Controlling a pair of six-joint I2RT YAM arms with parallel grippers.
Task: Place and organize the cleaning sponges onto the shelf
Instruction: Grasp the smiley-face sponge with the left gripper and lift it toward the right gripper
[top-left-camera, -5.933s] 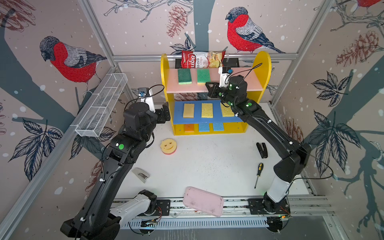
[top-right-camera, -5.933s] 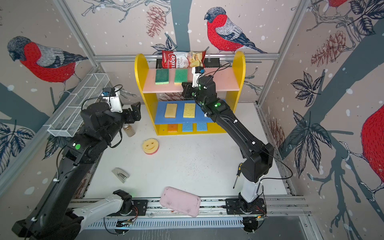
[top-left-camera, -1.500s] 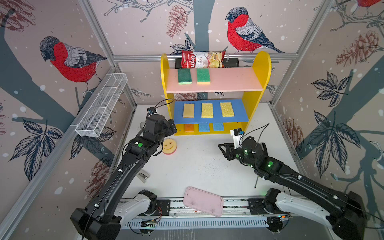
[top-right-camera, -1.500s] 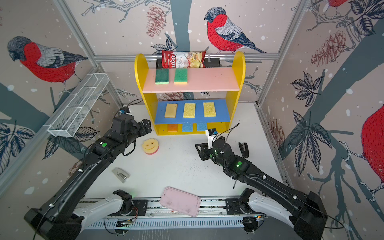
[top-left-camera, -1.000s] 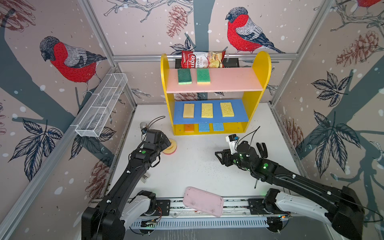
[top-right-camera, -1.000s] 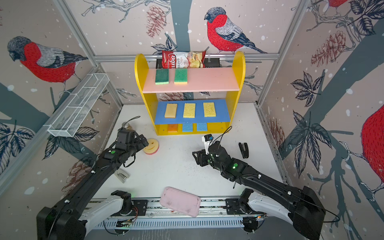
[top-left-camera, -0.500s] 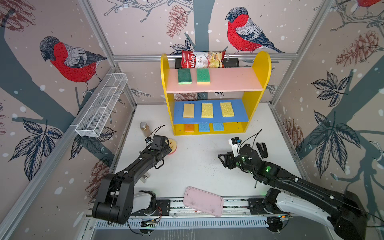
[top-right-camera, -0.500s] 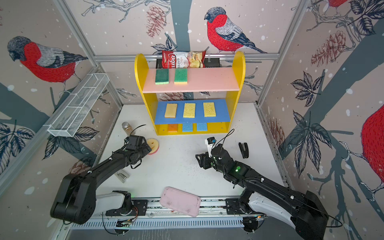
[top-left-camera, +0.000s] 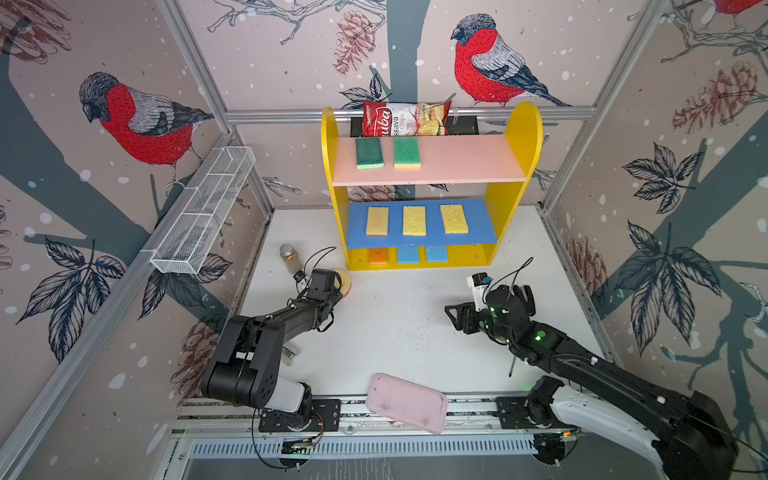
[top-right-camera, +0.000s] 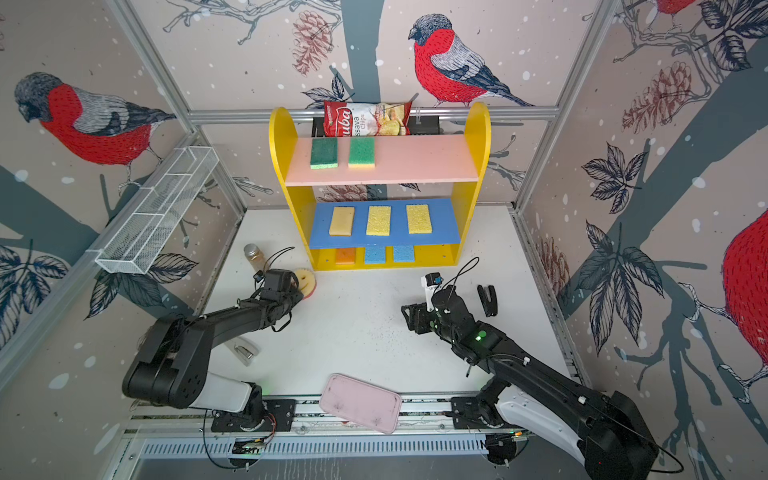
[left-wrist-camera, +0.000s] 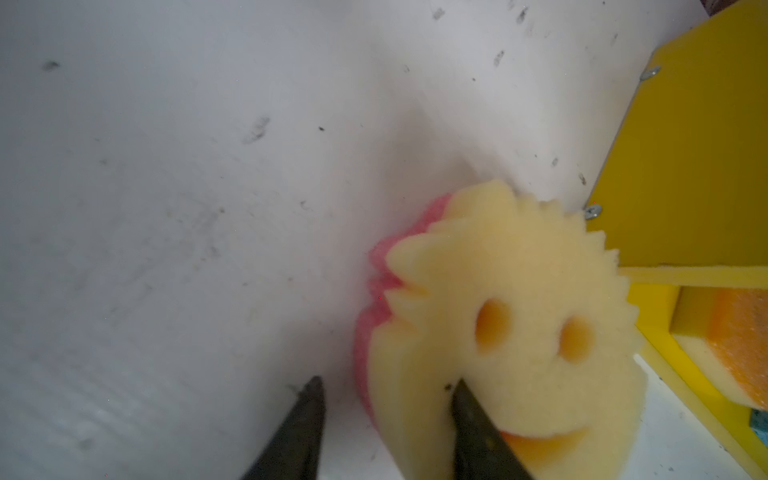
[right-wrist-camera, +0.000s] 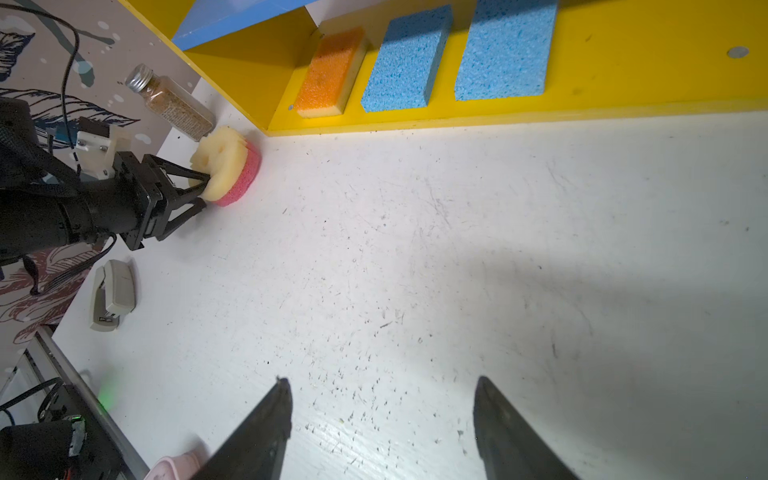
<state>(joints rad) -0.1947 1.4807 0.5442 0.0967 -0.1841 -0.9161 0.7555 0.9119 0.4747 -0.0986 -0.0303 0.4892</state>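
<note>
The left gripper (right-wrist-camera: 204, 192) is closing on the edge of the smiley-face sponge (left-wrist-camera: 519, 311), which sits tilted on the white table (right-wrist-camera: 415, 228) just beside the shelf's (top-left-camera: 517, 124) near-left corner. One finger is on its yellow face, the other over the table just beside its edge. At near right, the right gripper (right-wrist-camera: 382, 380) hovers above the table, jaws spread wide and holding nothing. Green sponges (top-left-camera: 369, 153) lie on the pink board and yellow sponges (top-left-camera: 414, 220) on the blue. An orange sponge (top-left-camera: 378, 255) and blue sponges (top-left-camera: 408, 254) lie on the base.
</note>
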